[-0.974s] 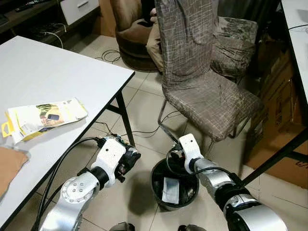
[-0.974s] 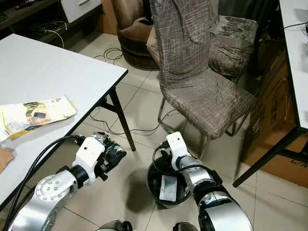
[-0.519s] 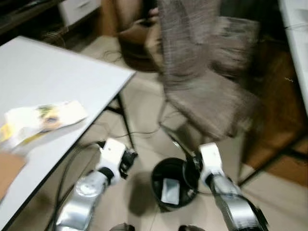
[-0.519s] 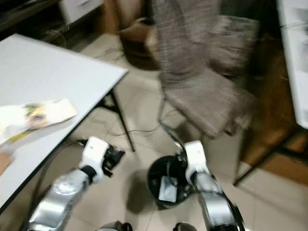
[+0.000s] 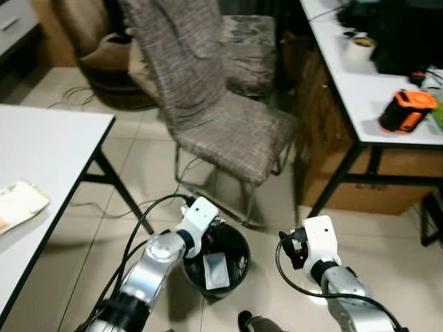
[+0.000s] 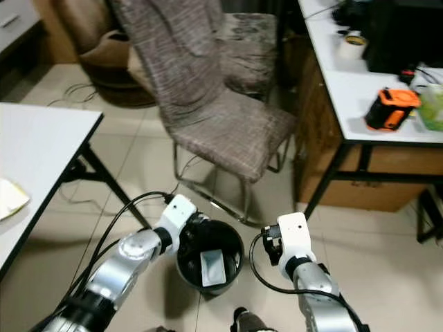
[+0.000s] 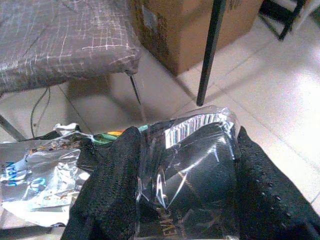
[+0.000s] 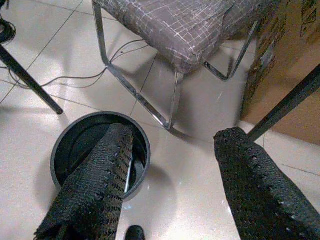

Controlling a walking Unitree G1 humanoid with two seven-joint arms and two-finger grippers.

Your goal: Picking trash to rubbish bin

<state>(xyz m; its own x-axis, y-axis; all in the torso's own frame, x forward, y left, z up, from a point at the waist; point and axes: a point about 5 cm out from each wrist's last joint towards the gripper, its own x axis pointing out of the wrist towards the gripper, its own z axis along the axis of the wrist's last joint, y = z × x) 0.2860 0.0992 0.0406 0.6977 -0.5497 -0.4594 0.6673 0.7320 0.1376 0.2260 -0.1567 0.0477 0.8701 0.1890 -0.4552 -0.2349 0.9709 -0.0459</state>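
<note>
The left gripper has its jaws clenched on a crinkled foil wrapper, silver and black with a barcode strip, pinched between the 2 black fingers. Seen from the head, that gripper sits right at the far-left rim of the rubbish bin, a round black bucket standing on the tiled floor. Inside the bin a pale flat piece of trash already lies against the bottom.

The right gripper hangs to the right of the bin, clear of its rim, its jaws spread wide with nothing between them; in the wrist view 1 finger crosses in front of the bin's mouth, while the other is over bare tile.

Just behind the bin stands a chair on chrome legs, draped in a grey-brown checked cover. Left of the bin is a white bench with a yellow and white packet near its edge. Right of the bin and further back, a second white bench carries an orange and black tool and a roll of tape, with cardboard boxes below.
</note>
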